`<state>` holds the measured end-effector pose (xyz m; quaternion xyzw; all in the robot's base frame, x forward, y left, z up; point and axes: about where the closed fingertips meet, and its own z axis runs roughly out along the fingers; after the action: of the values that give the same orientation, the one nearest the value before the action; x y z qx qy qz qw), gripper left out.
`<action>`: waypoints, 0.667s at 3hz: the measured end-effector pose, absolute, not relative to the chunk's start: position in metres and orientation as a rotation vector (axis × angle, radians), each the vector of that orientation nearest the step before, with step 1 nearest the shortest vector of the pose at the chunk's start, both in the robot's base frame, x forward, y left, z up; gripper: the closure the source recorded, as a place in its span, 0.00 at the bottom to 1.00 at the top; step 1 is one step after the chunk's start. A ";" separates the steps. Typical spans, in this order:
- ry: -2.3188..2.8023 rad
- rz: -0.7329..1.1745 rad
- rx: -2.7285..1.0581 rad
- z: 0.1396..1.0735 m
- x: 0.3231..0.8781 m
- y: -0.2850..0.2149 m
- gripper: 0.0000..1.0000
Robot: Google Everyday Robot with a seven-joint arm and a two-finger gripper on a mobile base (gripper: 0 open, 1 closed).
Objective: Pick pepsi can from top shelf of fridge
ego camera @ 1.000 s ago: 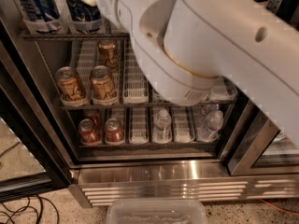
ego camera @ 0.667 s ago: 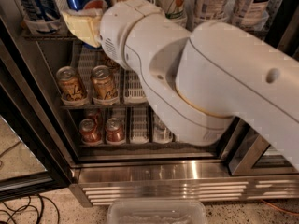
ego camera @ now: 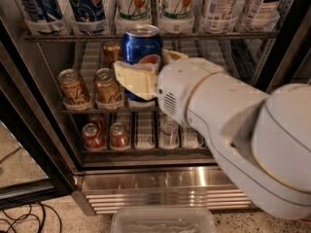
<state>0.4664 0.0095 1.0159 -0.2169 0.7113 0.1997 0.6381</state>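
The claw [ego camera: 148,69], clamped on the pepsi can [ego camera: 141,45], has drawn it off the top shelf [ego camera: 218,34].

The floor [ego camera: 63,216] is pale speckled stone, seen at the bottom left. More of it shows beige through the glass door [ego camera: 29,149], whose dark frame slants down the left side. Black cables [ego camera: 19,222] loop over the floor in the bottom left corner. A clear plastic bin [ego camera: 163,221] stands at the bottom edge, just in front of the steel base panel [ego camera: 160,181] of the fridge [ego camera: 51,101]; the panel catches bright streaks of light. The gripper [ego camera: 146,67] is in front of the middle racks, its fingers [ego camera: 131,79] closed on the pepsi can [ego camera: 142,45].
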 end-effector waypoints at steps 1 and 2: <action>1.590 0.383 -0.542 1.027 0.447 -0.053 1.00; 1.562 0.423 -0.610 1.031 0.432 -0.041 1.00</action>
<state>0.4320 -0.0410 1.0307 -0.2683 0.6874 0.1863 0.6487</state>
